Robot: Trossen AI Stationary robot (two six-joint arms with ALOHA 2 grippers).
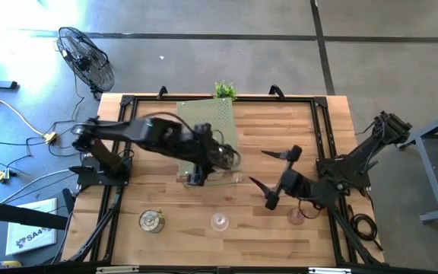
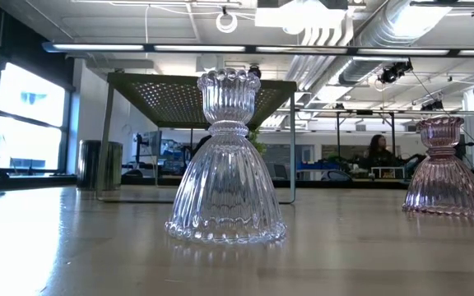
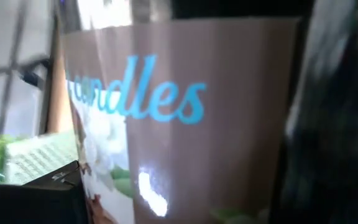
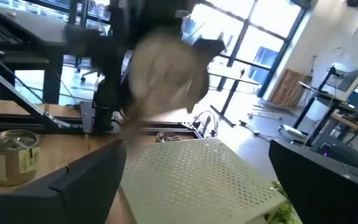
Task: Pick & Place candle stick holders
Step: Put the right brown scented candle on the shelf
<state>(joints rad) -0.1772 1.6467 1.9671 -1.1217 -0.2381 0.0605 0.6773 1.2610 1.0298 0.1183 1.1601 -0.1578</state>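
My left gripper [image 1: 197, 172] reaches over the pale green perforated board [image 1: 211, 125] and is shut on a brown container [image 3: 185, 124] with "candles" on it in blue letters. The container shows blurred above the board in the right wrist view [image 4: 166, 68]. My right gripper [image 1: 271, 176] is open and empty to the right of the board. A clear glass holder [image 1: 219, 221] and a pink glass holder [image 1: 296, 215] stand on their wide bases near the front edge. A jar with a tan label stands at the front left. My left gripper holds the brown container by its side wall [image 3: 278, 124], with a dark finger [image 3: 334, 112] lying against it. The container fills the wrist view and hides the other finger. In the right wrist view the container hangs clear above the perforated board.
The perforated board stands raised on thin legs [image 2: 107, 140] in the table's middle, and a small green plant [image 1: 224, 90] stands behind it. A black frame [image 1: 322, 129] runs around the table top. A fan [image 1: 86, 57] stands on the floor at the far left.
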